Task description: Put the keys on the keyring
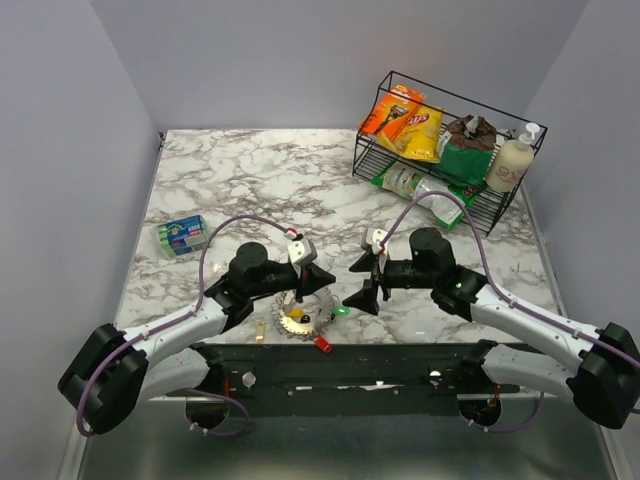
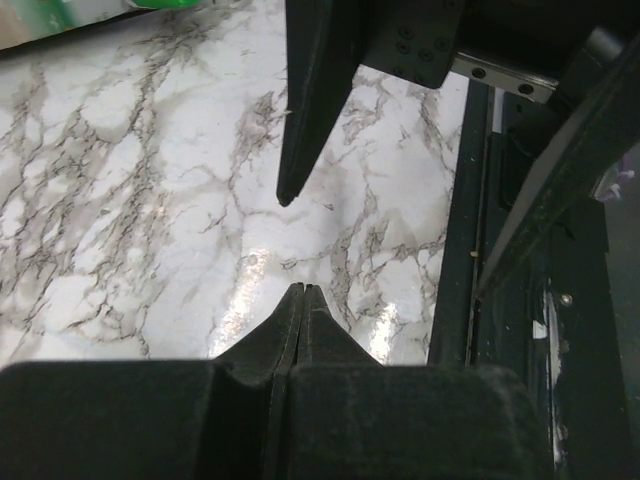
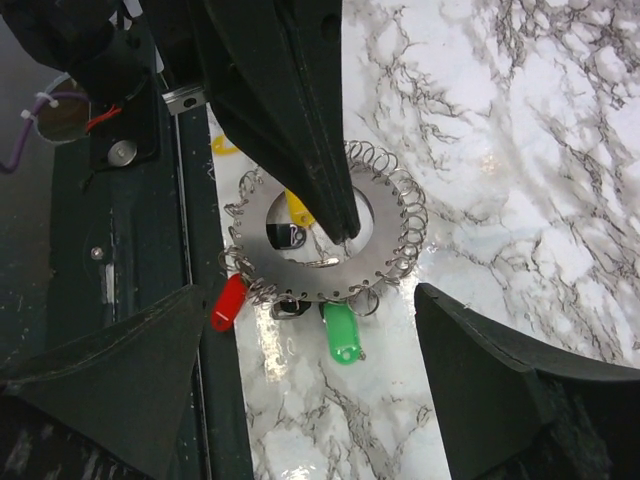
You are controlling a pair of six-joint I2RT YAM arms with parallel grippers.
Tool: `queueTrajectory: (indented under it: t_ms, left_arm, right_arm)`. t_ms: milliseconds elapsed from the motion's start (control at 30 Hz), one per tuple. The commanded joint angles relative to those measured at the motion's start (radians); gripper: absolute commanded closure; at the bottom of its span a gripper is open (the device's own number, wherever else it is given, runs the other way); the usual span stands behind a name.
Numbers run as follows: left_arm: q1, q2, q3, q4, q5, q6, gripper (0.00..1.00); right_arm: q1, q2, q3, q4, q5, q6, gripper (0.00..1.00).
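The keyring is a flat silvery ring edged with small wire loops, lying near the table's front edge. A green key, a red key and a dark key hang at its rim. A yellow key and a black key show in its hole. Another yellow key lies apart. My left gripper is shut, its tip pointing sideways, well above the table; the ring is hidden in the left wrist view. My right gripper is open and empty, above the ring's right side.
A black wire basket with snack bags and a bottle stands at the back right. A green and blue sponge pack lies at the left. The dark base plate runs along the near edge, right beside the ring.
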State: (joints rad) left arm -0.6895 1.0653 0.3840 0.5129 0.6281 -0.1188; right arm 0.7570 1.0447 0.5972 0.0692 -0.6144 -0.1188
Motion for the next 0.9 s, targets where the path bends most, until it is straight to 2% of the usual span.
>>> queueTrajectory:
  t_ms: [0,133,167,267,400,567,667,867]
  left_arm:
    - [-0.004,0.007,-0.004,0.033,-0.131,-0.025,0.92]
    - [0.007,-0.019,-0.01,-0.002,-0.269,-0.073,0.7]
    - [0.016,-0.028,-0.014,-0.025,-0.342,-0.087,0.61]
    - [0.045,-0.071,-0.039,-0.059,-0.462,-0.16,0.49]
    - [0.115,-0.14,-0.066,-0.14,-0.533,-0.258,0.41]
    - [0.211,-0.272,-0.126,-0.292,-0.527,-0.388,0.36]
    - [0.272,-0.359,-0.161,-0.39,-0.56,-0.456,0.35]
    - [0.384,-0.514,-0.185,-0.508,-0.62,-0.616,0.21]
  right_arm:
    - [-0.002,0.043,0.01,0.044,-0.03,0.019,0.05]
    - [-0.002,0.103,0.029,0.047,-0.025,0.033,0.03]
    - [-0.004,0.116,0.042,0.047,-0.022,0.039,0.02]
    - [-0.001,0.193,0.093,0.043,0.005,0.073,0.01]
    - [0.004,0.294,0.171,0.023,0.007,0.11,0.01]
    - [0.039,0.402,0.239,-0.003,0.013,0.116,0.02]
    - [0.074,0.443,0.272,-0.022,0.027,0.104,0.02]
    - [0.154,0.523,0.349,-0.035,0.048,0.056,0.06]
